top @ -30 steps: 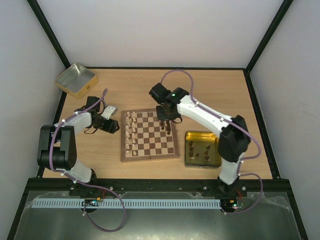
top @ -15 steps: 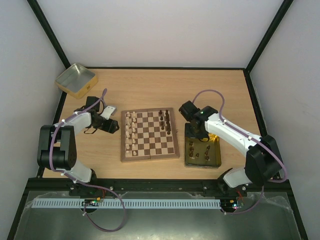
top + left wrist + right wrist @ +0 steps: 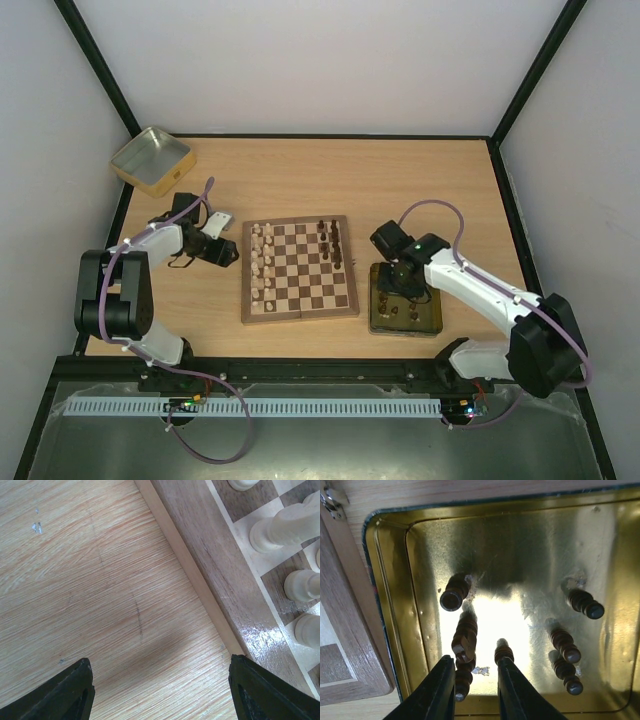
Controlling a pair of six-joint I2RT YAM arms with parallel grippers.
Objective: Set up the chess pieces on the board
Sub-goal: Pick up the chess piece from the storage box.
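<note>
The board (image 3: 300, 270) lies mid-table. Pale pieces (image 3: 262, 262) stand in its two left columns, and a few dark pieces (image 3: 333, 238) stand at its far right corner. My right gripper (image 3: 396, 285) is open and hangs low over the gold tin (image 3: 432, 322). In the right wrist view the right gripper (image 3: 472, 692) has dark pieces (image 3: 465, 637) between its fingers, with nothing gripped. More dark pieces (image 3: 565, 647) lie in the tin (image 3: 390, 630). My left gripper (image 3: 160, 695) is open and empty over bare table, beside the board's left rim (image 3: 200, 580), near pale pieces (image 3: 287, 527).
A second gold tin (image 3: 150, 160) sits at the back left corner. Black frame posts and white walls bound the table. The board's corner (image 3: 345, 645) lies just left of the tin holding the dark pieces.
My right arm has swung from the board's far right corner back to the tin and lowered into it. The left arm has not moved.
</note>
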